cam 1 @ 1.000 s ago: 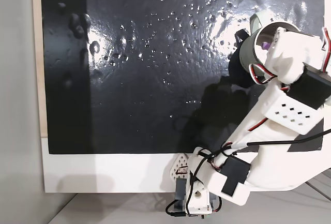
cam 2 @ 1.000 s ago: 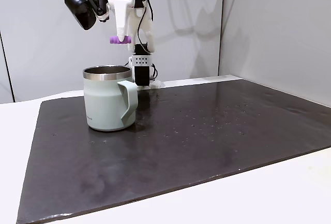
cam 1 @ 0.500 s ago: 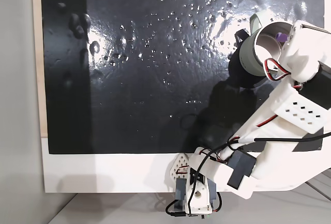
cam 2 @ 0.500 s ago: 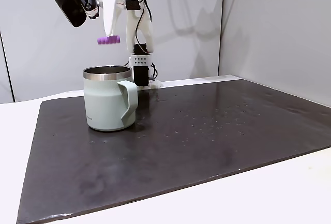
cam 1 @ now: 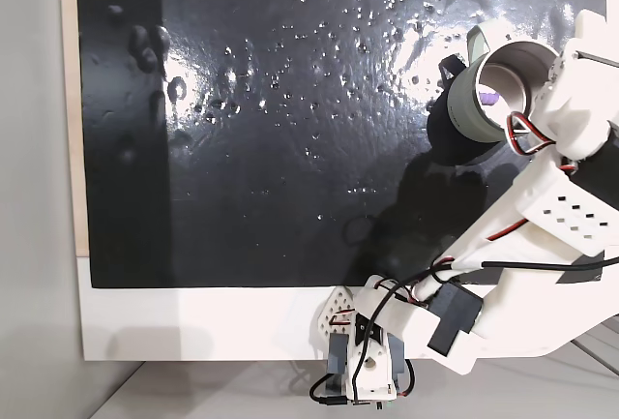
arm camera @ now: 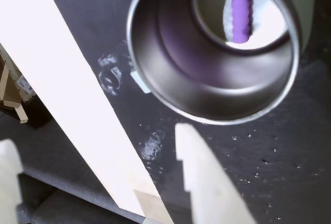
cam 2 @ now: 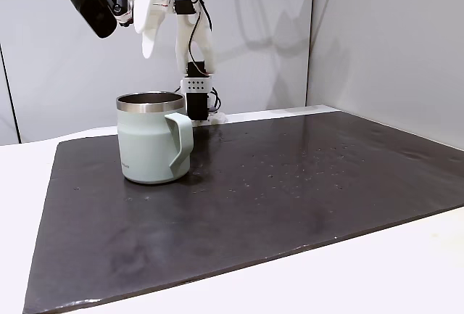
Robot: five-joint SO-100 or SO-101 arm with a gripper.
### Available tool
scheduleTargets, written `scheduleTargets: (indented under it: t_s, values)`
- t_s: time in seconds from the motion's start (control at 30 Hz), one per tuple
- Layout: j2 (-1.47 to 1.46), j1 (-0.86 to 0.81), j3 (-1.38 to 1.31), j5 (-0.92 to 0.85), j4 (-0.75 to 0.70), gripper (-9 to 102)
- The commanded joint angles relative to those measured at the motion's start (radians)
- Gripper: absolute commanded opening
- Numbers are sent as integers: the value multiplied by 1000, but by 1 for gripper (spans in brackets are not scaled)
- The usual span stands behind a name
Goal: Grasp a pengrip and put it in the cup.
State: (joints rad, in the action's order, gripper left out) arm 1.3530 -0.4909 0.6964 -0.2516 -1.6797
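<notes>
the pengrip (arm camera: 241, 14) lies inside the cup (arm camera: 155, 53); small, soft and ribbed, it looks light, best pinched across its middle. the gripper (arm camera: 98, 162) hangs open and empty above the cup's rim.

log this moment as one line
pengrip: inside cup | gripper: open, empty, above cup | mat: only the cup on it

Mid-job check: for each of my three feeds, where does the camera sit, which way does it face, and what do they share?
A fixed view: sits overhead, looking straight down on the black mat; the white arm enters from its bottom right, above the cup.
Another fixed view: sits low at the table's far side, facing the arm's base; gripper hangs open above the cup.
Wrist view: rides the arm, looking down between the fingers into the cup.
Shared: wrist and overhead both show the pengrip inside the cup.
</notes>
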Motion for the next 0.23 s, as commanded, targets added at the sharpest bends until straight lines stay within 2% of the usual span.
scheduleTargets:
  t_s: [0.0,0.2]
  values:
    - [51,-9,-3,-9,-5,30]
    - [80,-8,21,-18,-5,30]
